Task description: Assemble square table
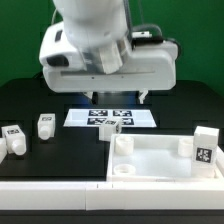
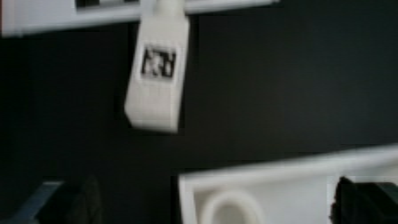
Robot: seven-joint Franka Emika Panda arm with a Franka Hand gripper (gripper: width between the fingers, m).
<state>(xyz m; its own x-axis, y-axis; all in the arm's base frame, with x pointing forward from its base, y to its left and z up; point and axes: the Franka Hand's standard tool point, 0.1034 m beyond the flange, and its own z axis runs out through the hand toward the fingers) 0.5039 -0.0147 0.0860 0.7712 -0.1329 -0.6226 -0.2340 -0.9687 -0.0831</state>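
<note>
Tool [image 2: 210,203] is being held spread wide, gripping nothing, over table top [image 2: 294,178] corner; 1 leg [image 2: 157,75] is being borne by surface [image 2: 276,100] nearby

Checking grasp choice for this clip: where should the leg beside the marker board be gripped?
Probably across its narrow width near mid-length, coming from above: the leg is long and slim, both long sides are bare, and it sits apart from the tabletop.

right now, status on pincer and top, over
Pincer open, holding nothing. Top corner with hole sits between its fingers in wrist view. One leg lies apart from it. Nothing blocking.
</note>
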